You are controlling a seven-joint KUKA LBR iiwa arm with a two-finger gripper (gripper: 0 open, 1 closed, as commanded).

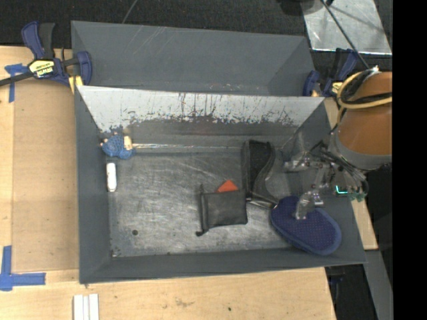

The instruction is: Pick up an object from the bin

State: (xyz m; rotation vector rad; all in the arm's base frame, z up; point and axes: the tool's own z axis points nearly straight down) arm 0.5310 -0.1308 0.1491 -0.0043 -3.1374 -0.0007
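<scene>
Camera view: a dark blue oval pad [308, 231] lies in the near right corner of the bin [93, 199], partly up the sloped wall. The gripper [305, 205] hangs over its upper edge, though I cannot tell whether it is spread or closed. Just to the left lie a black curved piece [259, 162], a flat black pouch [223, 210] and a small orange-red wedge [228, 186]. The risk, I judge, is that the pad looks soft and sits tilted, so it may slide or fold under a grasp so near its rim, or the gripper may strike the wall.
</scene>
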